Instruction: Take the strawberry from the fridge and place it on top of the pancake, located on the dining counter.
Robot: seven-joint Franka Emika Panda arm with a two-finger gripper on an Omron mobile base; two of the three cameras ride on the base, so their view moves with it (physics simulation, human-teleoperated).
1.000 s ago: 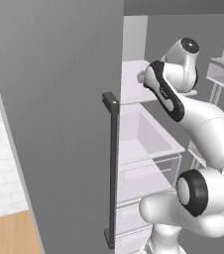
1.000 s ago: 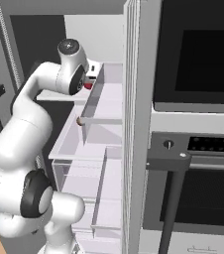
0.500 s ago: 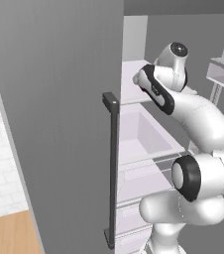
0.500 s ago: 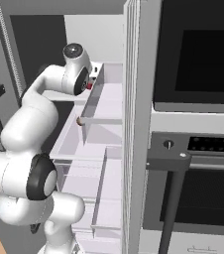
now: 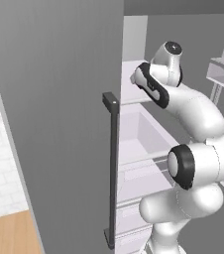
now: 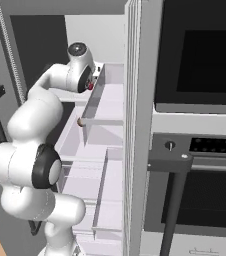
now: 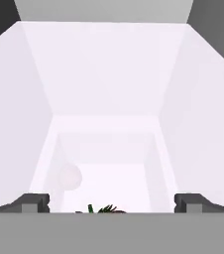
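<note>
Strawberry point(image 7: 106, 210): only its green leaf tuft and a sliver of dark red show at the bottom edge of the hand view, low between the two fingertips, on the white shelf floor point(image 7: 109, 173). In the right base view a small red spot point(image 6: 90, 86) sits just beside the wrist, at the shelf's near edge.

Gripper point(image 7: 112, 203): jaws spread wide, one tip far to each side, nothing between them but the berry's top; not closed on it.

Shelf bay: white side walls slope in on both sides, the back wall stands well off, open floor ahead of the tips.

Fridge point(image 5: 59, 124): the grey door stands open on the arm's left, its dark bar handle point(image 5: 112, 168) vertical along the door edge. Clear drawers point(image 6: 92, 175) below.

Wall oven point(image 6: 200, 125) stands right of the fridge, across a narrow upright panel.
</note>
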